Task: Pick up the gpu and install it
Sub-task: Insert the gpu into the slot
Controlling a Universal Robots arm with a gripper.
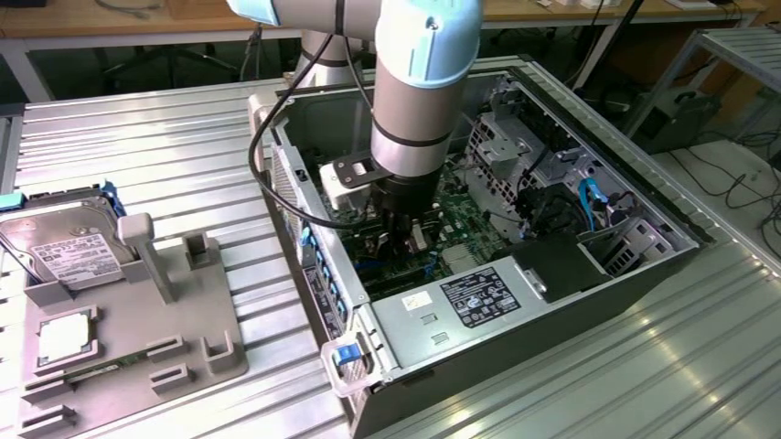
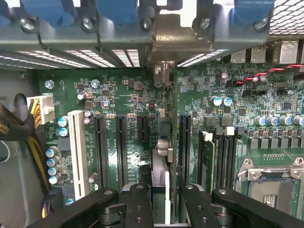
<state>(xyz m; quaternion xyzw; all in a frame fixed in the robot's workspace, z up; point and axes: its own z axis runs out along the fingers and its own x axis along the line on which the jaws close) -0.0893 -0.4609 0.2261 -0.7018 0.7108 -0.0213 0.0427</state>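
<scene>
One claw (image 2: 164,204) straddles the gpu (image 2: 164,142), edge-on between its part-open fingers, low inside the computer case (image 1: 537,366), over the green motherboard (image 2: 123,104) at frame centre.

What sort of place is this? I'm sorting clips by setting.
Probably a robotics lab bench: an open computer case on a slatted metal table, a grey parts fixture holding a hard drive, wooden benches behind.

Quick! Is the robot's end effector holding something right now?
End effector: empty, part open around the gpu, which stands edge-on over the green motherboard.
</scene>
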